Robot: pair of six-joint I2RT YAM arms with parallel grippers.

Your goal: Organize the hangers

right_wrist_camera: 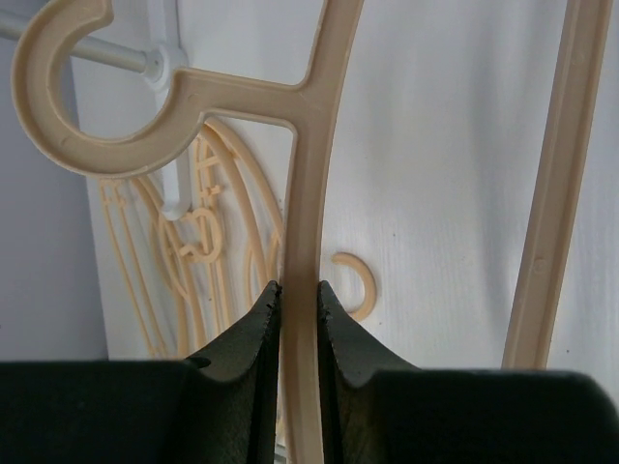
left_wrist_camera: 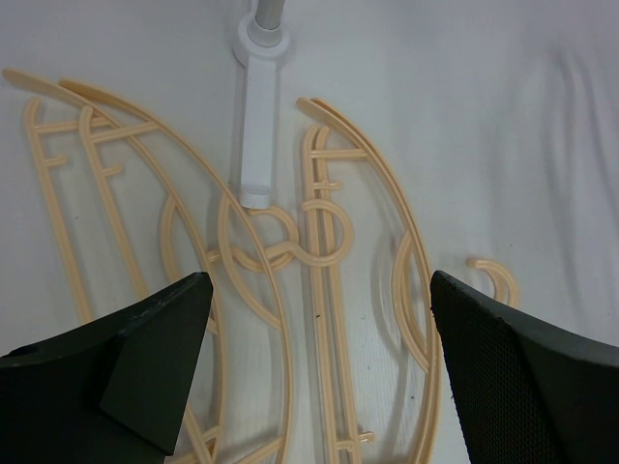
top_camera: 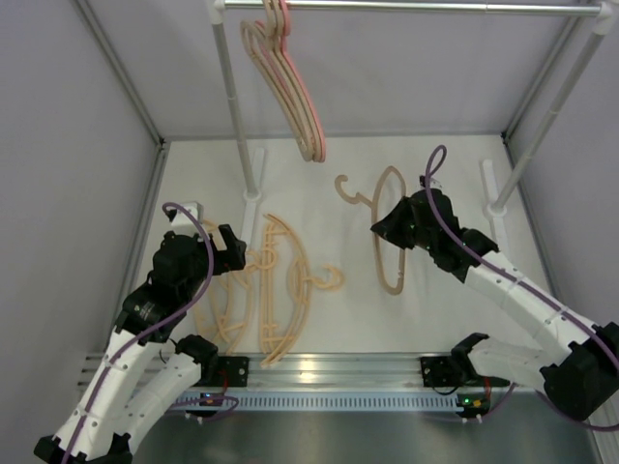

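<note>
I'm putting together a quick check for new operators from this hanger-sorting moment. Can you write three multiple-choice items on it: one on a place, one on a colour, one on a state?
1. Where is the pink hanger?
A) hung on the rail
B) flat on the table
C) leaning on a pole

2. What colour is the hanger that the right gripper holds?
A) pink
B) beige
C) blue

3. How do the left gripper's fingers stand?
A) shut on a hanger
B) shut on nothing
C) wide open above the peach-tan hangers

Answers:
1 A: it hangs from the rail in a bunch with others.
2 B: the right wrist view shows a beige arm pinched.
3 C: the left wrist view shows them far apart, with nothing between.
</note>
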